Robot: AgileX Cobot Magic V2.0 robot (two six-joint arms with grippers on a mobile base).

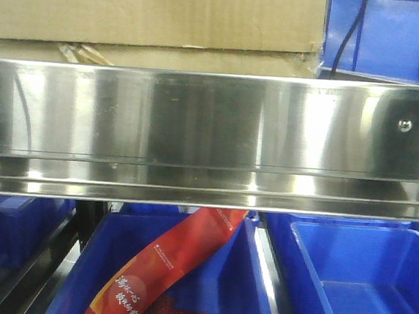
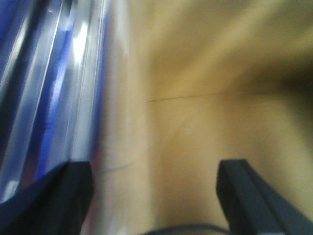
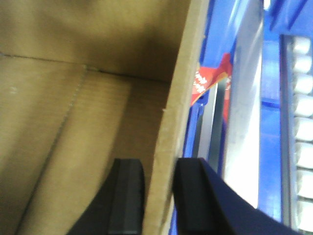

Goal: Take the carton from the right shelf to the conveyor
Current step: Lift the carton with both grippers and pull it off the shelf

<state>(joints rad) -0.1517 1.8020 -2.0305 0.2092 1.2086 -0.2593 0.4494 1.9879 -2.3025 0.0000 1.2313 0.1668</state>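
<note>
The carton (image 1: 156,9) sits at the top of the front view, from the upper left to past the middle. It is just above the shelf (image 1: 197,126) and its shiny front. A small screw (image 1: 404,125) is at the right of that shiny front. Below we see blue bins (image 1: 305,276), and a red packet (image 1: 178,261) leans in the middle one.

Our left pincer (image 2: 154,169) is spread wide. Its dark fingers (image 2: 63,196) show in the two lower corners, with the blurry brown carton between them.

Our right pincer (image 3: 157,169) is pinching the carton's thin wall, one finger inside and one outside.
</note>
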